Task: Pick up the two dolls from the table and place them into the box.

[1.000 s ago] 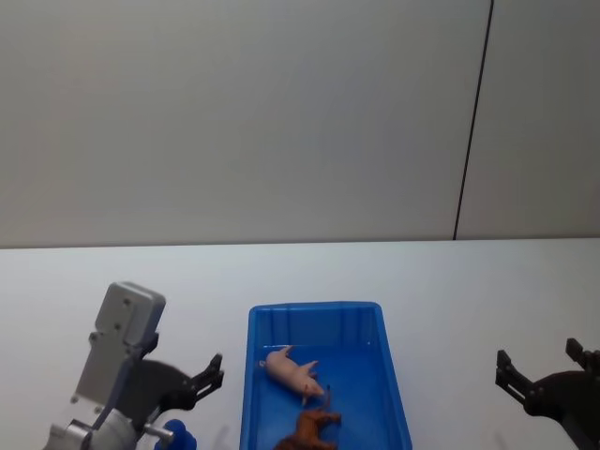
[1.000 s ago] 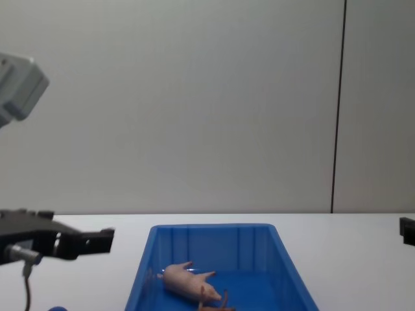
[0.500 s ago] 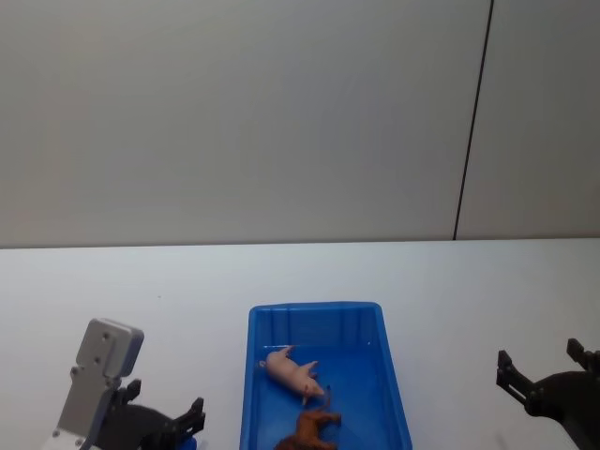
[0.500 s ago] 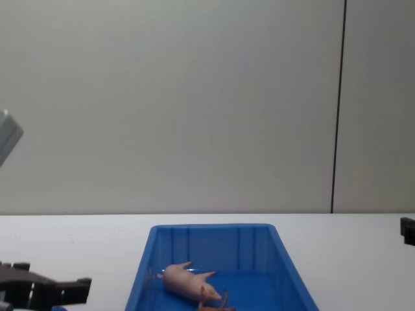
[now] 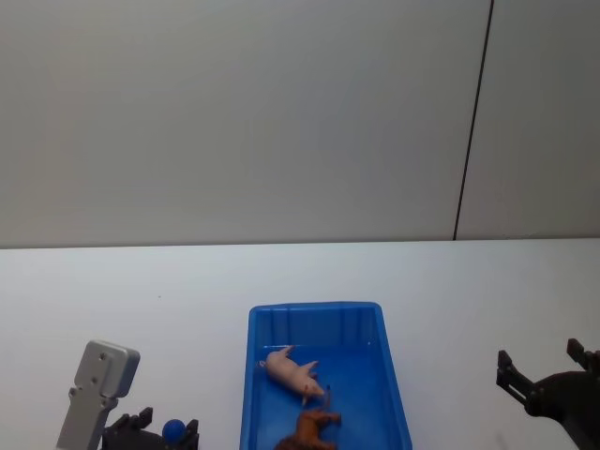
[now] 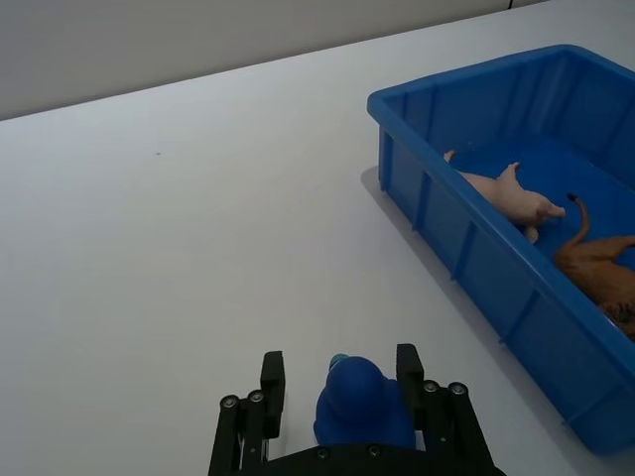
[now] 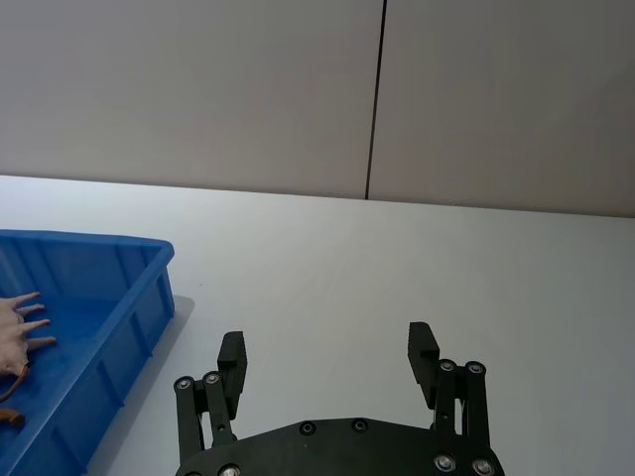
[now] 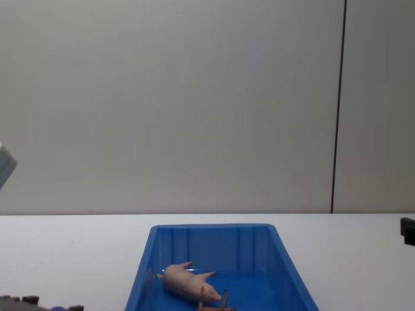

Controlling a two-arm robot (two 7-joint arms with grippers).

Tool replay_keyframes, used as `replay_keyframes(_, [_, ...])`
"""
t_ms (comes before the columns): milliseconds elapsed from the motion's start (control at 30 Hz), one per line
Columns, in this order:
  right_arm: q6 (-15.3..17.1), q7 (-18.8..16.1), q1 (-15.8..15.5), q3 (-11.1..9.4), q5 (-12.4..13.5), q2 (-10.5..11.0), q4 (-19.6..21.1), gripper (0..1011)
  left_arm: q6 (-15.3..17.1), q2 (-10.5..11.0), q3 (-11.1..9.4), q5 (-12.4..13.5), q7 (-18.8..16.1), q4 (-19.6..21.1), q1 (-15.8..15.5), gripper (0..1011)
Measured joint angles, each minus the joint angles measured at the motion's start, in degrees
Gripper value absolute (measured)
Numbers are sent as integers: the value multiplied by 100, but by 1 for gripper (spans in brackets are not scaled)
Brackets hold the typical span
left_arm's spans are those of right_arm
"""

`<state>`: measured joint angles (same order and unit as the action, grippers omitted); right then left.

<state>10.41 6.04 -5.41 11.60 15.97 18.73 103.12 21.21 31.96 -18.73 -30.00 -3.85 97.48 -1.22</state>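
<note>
In the head view you had two toy animals already in the blue box (image 5: 251, 375), low in the frame's centre: the pink pig (image 5: 292, 370) on its side, the brown lion (image 5: 307, 431) just below it at the bottom edge. Your left gripper (image 5: 157, 433) sat at the lower left, the small blue object (image 5: 172, 429) between its fingers; your right gripper (image 5: 547, 368) rested at the lower right, released and empty.

In the left wrist view the blue object filled the gap at bottom centre — whether the jaws clenched it or merely flanked it, I could not tell. The box lay at the right, on the white table (image 6: 179, 218).

In the right wrist view the fingers (image 7: 233, 353) stood wide apart over bare table, the box at the left edge.

In the chest view the pig lay along the box floor, legs up.

My guess: both toys were light, stiff, smooth plastic — best gripped across the torso, not by the thin legs or tail.
</note>
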Motion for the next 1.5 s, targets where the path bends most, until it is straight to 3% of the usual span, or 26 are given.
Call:
replay_keyframes(167, [0,-1,0,0,0,0,0,1001,-2,-24,3,-23,35,-49,1,616])
replay_keyframes(433, [0,-1,0,0,0,0,0,1001,-39,-62,15,-17,87,-86,-4,308])
replay_keyframes(967, [0,-1,0,0,0,0,0,1001,-460,-120,48,89,330,73,-59,208])
replay_keyframes(1500, [0,-1,0,0,0,0,-1,1001,-1016,-302,60,159,1284,245,-393,130])
